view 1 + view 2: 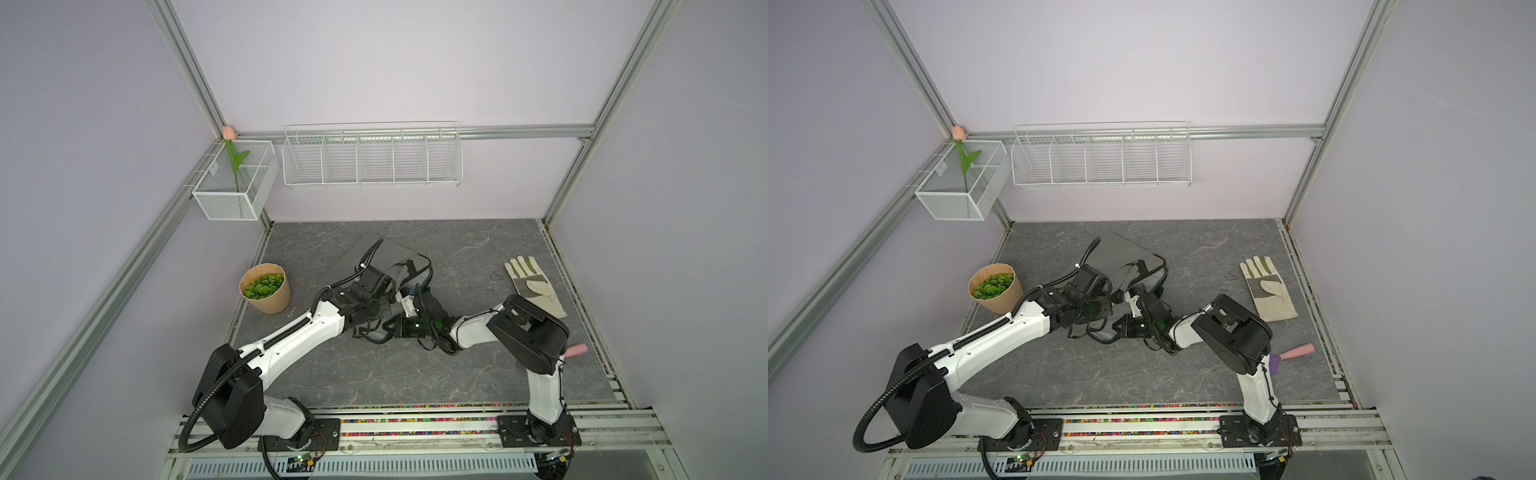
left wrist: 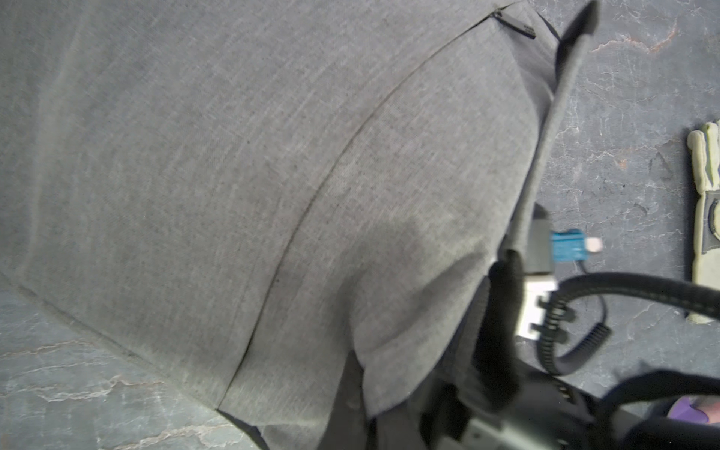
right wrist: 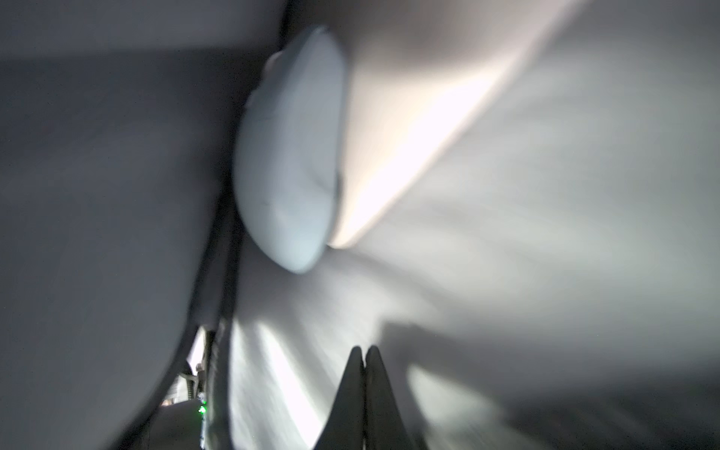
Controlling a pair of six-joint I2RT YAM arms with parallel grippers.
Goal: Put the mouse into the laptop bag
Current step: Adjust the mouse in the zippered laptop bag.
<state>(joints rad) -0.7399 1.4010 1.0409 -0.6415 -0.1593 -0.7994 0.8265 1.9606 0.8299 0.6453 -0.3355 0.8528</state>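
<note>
The grey laptop bag [image 1: 388,253] [image 1: 1121,253] lies in the middle of the table, and its fabric fills the left wrist view [image 2: 233,175]. My left gripper [image 2: 364,405] is shut on a fold of the bag's upper flap and holds it raised. Inside the bag, the pale mint-blue mouse [image 3: 290,156] rests between the fabric walls. My right gripper [image 3: 365,350] is also inside, shut with nothing between its fingers, a short way back from the mouse. In both top views the arms meet over the bag, and the mouse and the right fingertips are hidden.
A white-and-grey glove [image 1: 536,286] lies at the right of the marbled table [image 1: 415,374]. A paper pot of green leaves [image 1: 266,293] stands left of the bag. A pink-handled purple tool [image 1: 1296,353] lies by the right arm. Wire baskets [image 1: 372,158] hang on the back wall.
</note>
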